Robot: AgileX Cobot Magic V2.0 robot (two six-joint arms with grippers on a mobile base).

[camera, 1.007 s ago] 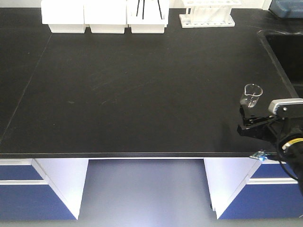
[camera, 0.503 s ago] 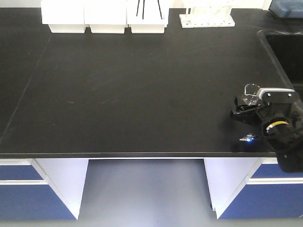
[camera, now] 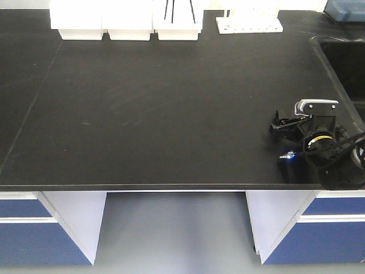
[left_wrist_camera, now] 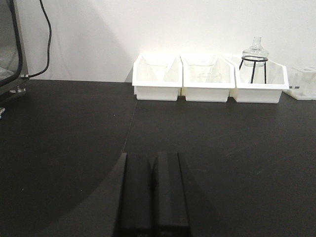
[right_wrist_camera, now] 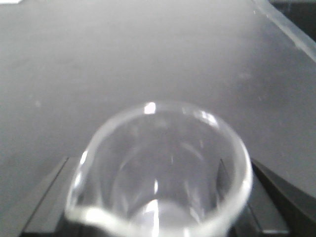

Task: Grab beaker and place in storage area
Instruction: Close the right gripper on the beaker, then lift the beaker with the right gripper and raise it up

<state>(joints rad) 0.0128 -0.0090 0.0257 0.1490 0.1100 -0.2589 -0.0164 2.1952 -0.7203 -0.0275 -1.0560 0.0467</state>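
The beaker (right_wrist_camera: 158, 173), small and of clear glass, stands on the black bench top between the two fingers (right_wrist_camera: 47, 197) of my right gripper (right_wrist_camera: 158, 160). It sits deep in the open jaws, with its pouring lip at the lower left of the right wrist view. In the front view the right gripper (camera: 279, 123) lies low over the bench near the right front corner. There the wrist camera hides most of the beaker. My left gripper (left_wrist_camera: 154, 155) hovers shut and empty over the bench. The storage area is in view.
Three white bins (camera: 125, 23) and a white tube rack (camera: 249, 24) line the back edge. One bin holds a glass flask in a black wire stand (left_wrist_camera: 255, 52). A sink (camera: 342, 63) opens at the right. The bench's front edge (camera: 171, 186) is close to the right arm.
My right gripper has slid forward and left along the bench, from just short of the beaker to around it. The beaker is now deep between the fingers.
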